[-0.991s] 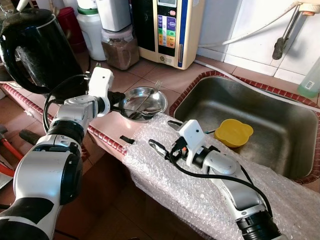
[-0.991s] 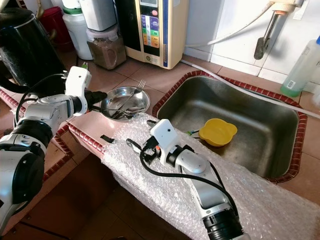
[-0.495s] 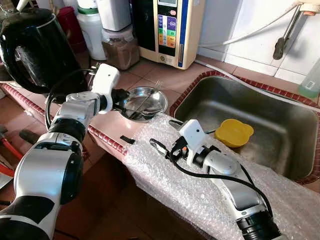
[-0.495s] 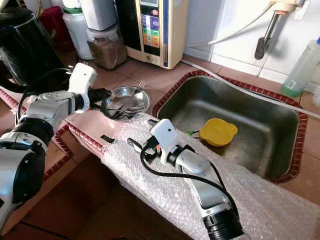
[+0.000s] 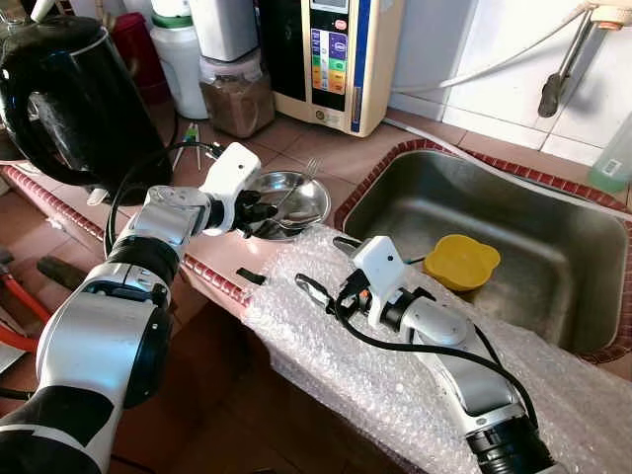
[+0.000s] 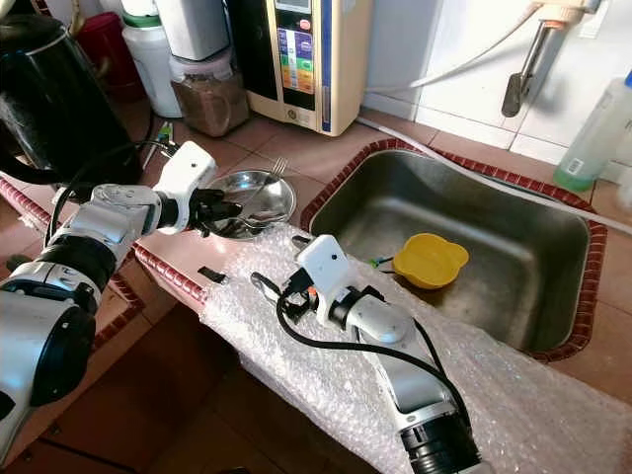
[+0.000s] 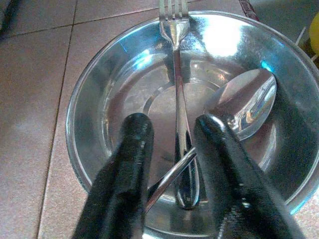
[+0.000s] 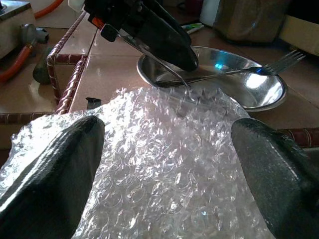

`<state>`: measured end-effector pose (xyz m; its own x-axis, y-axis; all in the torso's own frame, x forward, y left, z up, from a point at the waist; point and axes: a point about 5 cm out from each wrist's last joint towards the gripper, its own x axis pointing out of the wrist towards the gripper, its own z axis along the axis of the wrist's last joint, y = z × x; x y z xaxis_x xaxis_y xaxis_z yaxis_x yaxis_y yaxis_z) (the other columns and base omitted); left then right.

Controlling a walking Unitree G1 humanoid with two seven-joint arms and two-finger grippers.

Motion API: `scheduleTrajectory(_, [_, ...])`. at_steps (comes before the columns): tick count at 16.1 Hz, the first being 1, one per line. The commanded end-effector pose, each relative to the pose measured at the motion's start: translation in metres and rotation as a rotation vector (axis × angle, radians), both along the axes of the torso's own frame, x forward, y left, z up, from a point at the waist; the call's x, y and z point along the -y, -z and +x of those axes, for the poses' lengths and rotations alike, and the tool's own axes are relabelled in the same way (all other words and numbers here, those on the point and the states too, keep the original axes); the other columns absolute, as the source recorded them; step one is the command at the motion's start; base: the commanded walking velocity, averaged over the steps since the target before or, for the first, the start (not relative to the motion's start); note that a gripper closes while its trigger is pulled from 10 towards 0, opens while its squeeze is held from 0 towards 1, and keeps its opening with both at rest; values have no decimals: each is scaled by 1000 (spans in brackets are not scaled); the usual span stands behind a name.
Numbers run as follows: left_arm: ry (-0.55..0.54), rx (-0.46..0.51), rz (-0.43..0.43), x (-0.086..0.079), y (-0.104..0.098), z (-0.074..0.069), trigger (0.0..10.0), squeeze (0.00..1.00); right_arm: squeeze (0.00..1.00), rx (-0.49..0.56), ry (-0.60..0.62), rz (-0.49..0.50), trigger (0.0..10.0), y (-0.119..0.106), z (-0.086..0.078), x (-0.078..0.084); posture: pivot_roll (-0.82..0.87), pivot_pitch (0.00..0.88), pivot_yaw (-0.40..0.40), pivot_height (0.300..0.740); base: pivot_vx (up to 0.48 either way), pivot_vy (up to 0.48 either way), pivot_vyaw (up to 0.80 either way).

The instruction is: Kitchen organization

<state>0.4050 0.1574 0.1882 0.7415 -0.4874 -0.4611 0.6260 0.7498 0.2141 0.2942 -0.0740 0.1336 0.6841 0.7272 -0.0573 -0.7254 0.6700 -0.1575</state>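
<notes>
On the tiled desk (image 5: 296, 143), beside the sink (image 5: 513, 247), we had the steel bowl (image 7: 99, 114) holding a fork (image 7: 175, 74) and a spoon (image 7: 244, 102). Our left gripper (image 7: 172, 132) hung over the bowl, fingers apart astride the fork handle. Our right gripper (image 8: 167, 134) rested wide apart on the bubble wrap (image 8: 164, 164). We judged a shallow grasp could catch both crossed handles, or tip the bowl.

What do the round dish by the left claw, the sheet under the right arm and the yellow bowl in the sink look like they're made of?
Round dish: polished metal, likely stainless steel, with mirror-like reflections. Sheet: clear bubble wrap, its plastic pockets visible. Yellow bowl: probably plastic, opaque and matte.
</notes>
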Motion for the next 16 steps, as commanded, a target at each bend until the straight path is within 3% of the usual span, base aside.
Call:
scheduleTrajectory(1, [3, 14, 41, -3, -6, 2, 10000, 1000, 0, 0, 2, -3, 10000, 0, -1, -1, -84, 67, 95, 740, 0, 0, 0])
scheduleTrajectory(4, [35, 32, 135, -6, -8, 2, 10000, 1000, 0, 1, 2, -1, 10000, 0, -1, -2, -84, 74, 98, 740, 0, 0, 0])
scheduleTrajectory(11, [44, 65, 250, -15, -3, 1, 10000, 1000, 0, 1, -5, -4, 10000, 0, -1, -3, -81, 71, 94, 740, 0, 0, 0])
scheduleTrajectory(12, [48, 64, 261, -15, -2, 1, 9490, 1000, 0, 0, -6, -4, 10000, 0, -2, -3, -82, 70, 95, 740, 0, 0, 0])
scheduleTrajectory(13, [54, 56, 262, -15, -2, 0, 10000, 1000, 0, 1, -7, -4, 10000, 0, -2, -3, -82, 70, 95, 740, 0, 0, 0])
scheduleTrajectory(15, [70, 40, 258, -15, -3, 0, 10000, 1000, 0, 2, -6, -5, 10000, 0, -2, -3, -81, 69, 94, 740, 0, 0, 0])
scheduleTrajectory(16, [67, 47, 277, -15, -3, 0, 10000, 945, 0, 1, -7, -5, 10000, 0, -2, -4, -81, 69, 94, 740, 0, 0, 0])
